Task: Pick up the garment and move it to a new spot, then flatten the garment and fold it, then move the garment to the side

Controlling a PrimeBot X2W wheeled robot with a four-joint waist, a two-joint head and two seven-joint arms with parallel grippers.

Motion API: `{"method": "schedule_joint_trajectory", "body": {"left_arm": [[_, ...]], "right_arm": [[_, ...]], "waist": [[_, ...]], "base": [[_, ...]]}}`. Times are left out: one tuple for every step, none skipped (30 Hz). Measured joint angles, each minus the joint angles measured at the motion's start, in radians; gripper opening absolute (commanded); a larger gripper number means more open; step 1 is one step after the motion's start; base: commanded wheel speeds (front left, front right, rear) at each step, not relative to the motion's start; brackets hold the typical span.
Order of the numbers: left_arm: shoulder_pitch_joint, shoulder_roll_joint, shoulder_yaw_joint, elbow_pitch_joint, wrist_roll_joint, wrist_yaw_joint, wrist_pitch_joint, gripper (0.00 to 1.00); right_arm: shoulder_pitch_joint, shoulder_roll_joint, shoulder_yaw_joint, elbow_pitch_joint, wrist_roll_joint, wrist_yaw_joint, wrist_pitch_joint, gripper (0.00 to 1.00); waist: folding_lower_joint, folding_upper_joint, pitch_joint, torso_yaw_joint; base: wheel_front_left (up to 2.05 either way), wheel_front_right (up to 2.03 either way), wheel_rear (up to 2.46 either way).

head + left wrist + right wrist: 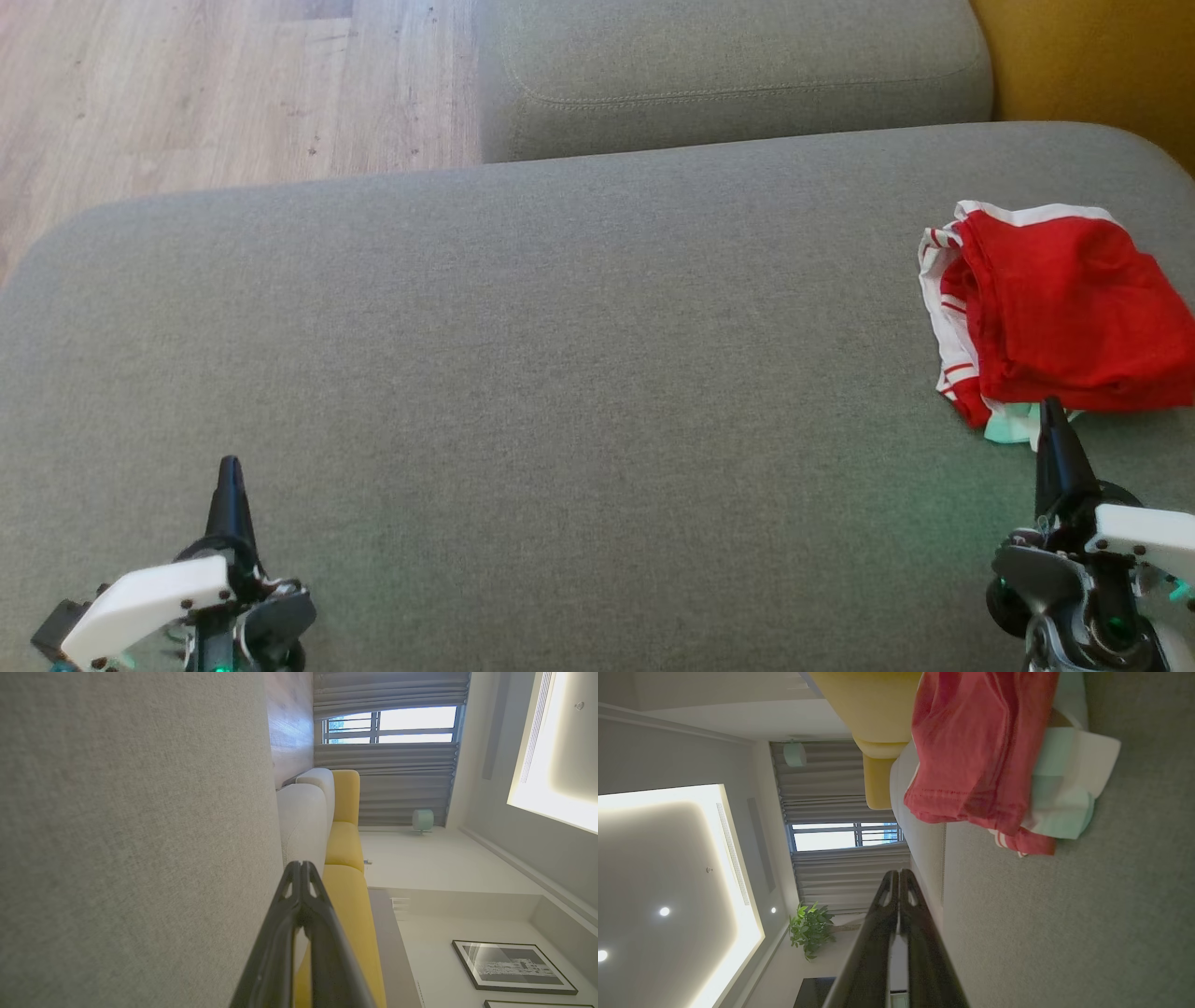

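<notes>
Garment (1055,308) lies just beyond right claw (1053,411) — apart.

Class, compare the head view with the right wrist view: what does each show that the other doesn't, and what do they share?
Head view, not the right wrist view: the left gripper, shut, at the lower left, and the wooden floor beyond the seat.
Right wrist view, not the head view: the window, the curtains, a potted plant and the lit ceiling panel.
Both: the grey cushion, the red garment with white trim lying folded on it, and the shut right gripper pointing toward the garment.
</notes>
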Motion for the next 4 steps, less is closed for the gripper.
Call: {"method": "schedule_joint_trajectory", "body": {"left_arm": [[0.000,0.000,0.000,0.000,0.000,0.000,0.000,0.00],[0.000,0.000,0.000,0.000,0.000,0.000,0.000,0.00],[0.000,0.000,0.000,0.000,0.000,0.000,0.000,0.00],[0.000,0.000,0.000,0.000,0.000,0.000,0.000,0.00]], "right_arm": [[0.000,0.000,0.000,0.000,0.000,0.000,0.000,0.00],[0.000,0.000,0.000,0.000,0.000,0.000,0.000,0.00],[0.000,0.000,-0.001,0.000,0.000,0.000,0.000,0.00],[0.000,0.000,-0.001,0.000,0.000,0.000,0.000,0.00]], "waist": [[0.0000,0.0000,0.000,0.000],[0.0000,0.0000,0.000,0.000],[0.0000,0.0000,0.000,0.000],[0.0000,0.0000,0.000,0.000]], "base": [[0.00,0.00,0.00],[0.00,0.00,0.00],[0.00,0.00,0.00],[0.00,0.00,0.00]]}}
